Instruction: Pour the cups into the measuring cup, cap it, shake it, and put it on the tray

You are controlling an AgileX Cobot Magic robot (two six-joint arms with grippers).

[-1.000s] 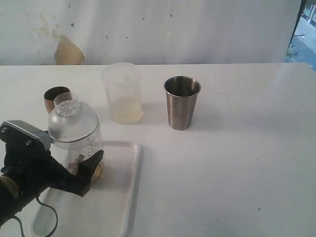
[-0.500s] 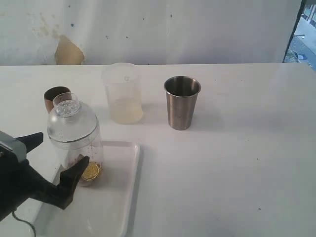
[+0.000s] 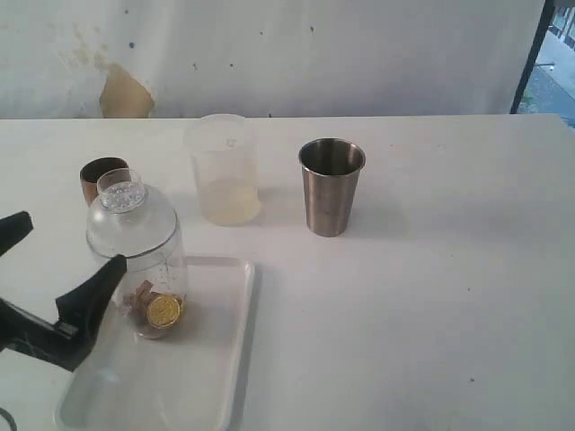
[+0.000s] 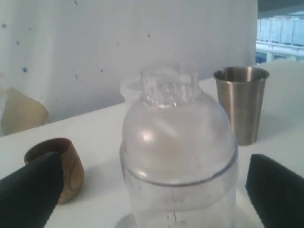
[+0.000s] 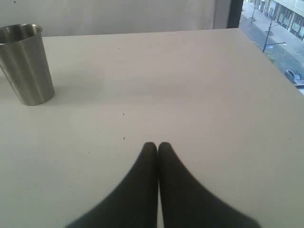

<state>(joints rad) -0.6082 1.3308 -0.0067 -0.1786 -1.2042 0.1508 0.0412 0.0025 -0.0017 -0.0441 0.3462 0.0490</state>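
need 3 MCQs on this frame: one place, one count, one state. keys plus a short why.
1. Where is the capped measuring cup?
A. held up in the air
B. upright on the tray
C. lying on its side

2. How many uncapped cups stand on the table, off the tray?
A. one
B. two
C. three

3. How is the left gripper?
A. open, backed off from the measuring cup, not touching it
B. shut on the measuring cup
C. shut on nothing

Key:
1 B: its base sits inside the tray's rim.
2 C: wooden cup, frosted cup, steel tumbler.
3 A: the left wrist view shows gaps between both fingers and the cup.
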